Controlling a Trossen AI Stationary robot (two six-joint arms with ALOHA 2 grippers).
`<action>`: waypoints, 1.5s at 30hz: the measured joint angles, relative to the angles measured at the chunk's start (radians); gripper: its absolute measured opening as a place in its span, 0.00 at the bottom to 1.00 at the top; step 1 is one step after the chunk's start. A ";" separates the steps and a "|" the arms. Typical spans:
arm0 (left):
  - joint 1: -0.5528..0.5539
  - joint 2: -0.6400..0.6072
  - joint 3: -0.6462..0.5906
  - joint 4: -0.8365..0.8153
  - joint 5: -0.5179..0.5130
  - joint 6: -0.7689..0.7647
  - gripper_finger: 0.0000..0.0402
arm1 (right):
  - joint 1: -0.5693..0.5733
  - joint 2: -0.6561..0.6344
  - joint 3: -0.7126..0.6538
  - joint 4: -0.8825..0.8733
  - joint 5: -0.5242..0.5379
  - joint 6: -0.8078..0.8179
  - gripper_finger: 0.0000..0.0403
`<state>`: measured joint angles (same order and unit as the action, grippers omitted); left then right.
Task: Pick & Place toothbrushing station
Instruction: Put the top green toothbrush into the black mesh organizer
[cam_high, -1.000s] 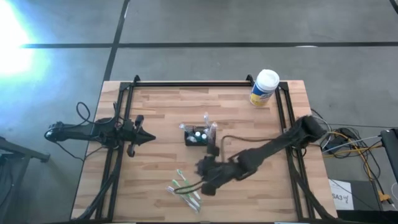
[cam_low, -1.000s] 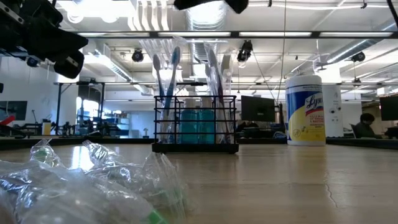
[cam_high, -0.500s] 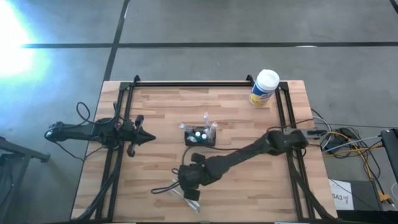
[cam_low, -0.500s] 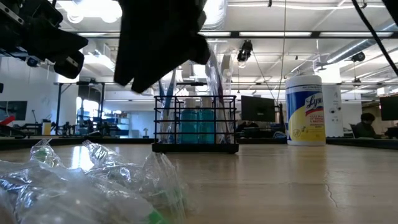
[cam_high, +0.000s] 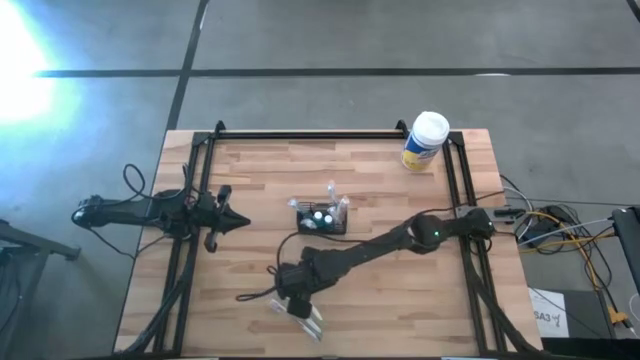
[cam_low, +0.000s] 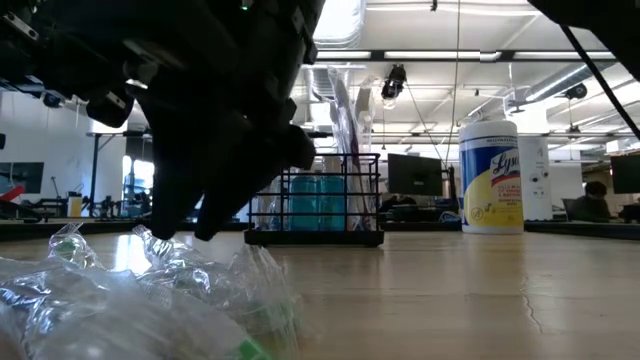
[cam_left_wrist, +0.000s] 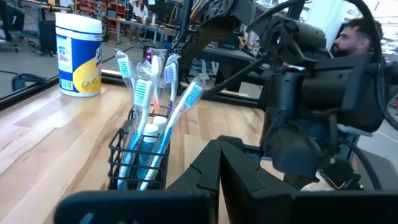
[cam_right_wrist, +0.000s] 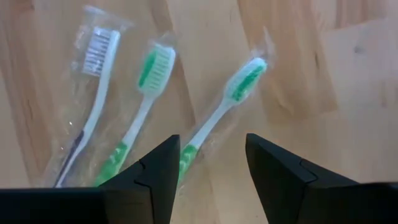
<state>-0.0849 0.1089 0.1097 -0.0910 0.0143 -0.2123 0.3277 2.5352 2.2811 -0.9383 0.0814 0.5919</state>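
The left end effector (cam_high: 237, 222) rests at the left edge of the wooden surface (cam_high: 260, 180), its fingers closed together, pointing toward the middle. To its right stands the black mesh toothbrushing station (cam_high: 320, 218), upright and holding wrapped toothbrushes and small teal bottles. The right end effector (cam_high: 285, 292) hangs in front of and slightly left of the station, well apart from it, fingers spread apart with nothing between them. Directly under it lie three plastic-wrapped toothbrushes (cam_right_wrist: 149, 106), the rightmost one (cam_right_wrist: 227, 102) showing between its fingers. Far behind and right of that end effector, a yellow wipes canister (cam_high: 425, 142) stands at the back corner.
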 joint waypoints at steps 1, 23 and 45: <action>0.000 0.000 0.000 0.000 0.001 -0.001 0.02 | -0.001 0.000 -0.005 0.000 -0.007 0.000 0.45; 0.000 0.000 0.000 0.001 0.000 -0.001 0.02 | -0.016 -0.008 -0.127 0.091 -0.059 -0.031 0.24; 0.000 0.000 0.000 0.017 0.008 0.009 0.02 | 0.079 -0.283 -0.017 0.173 0.203 -0.408 0.02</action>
<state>-0.0847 0.1085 0.1097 -0.0741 0.0222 -0.2032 0.4072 2.2525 2.2638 -0.7653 0.2846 0.1839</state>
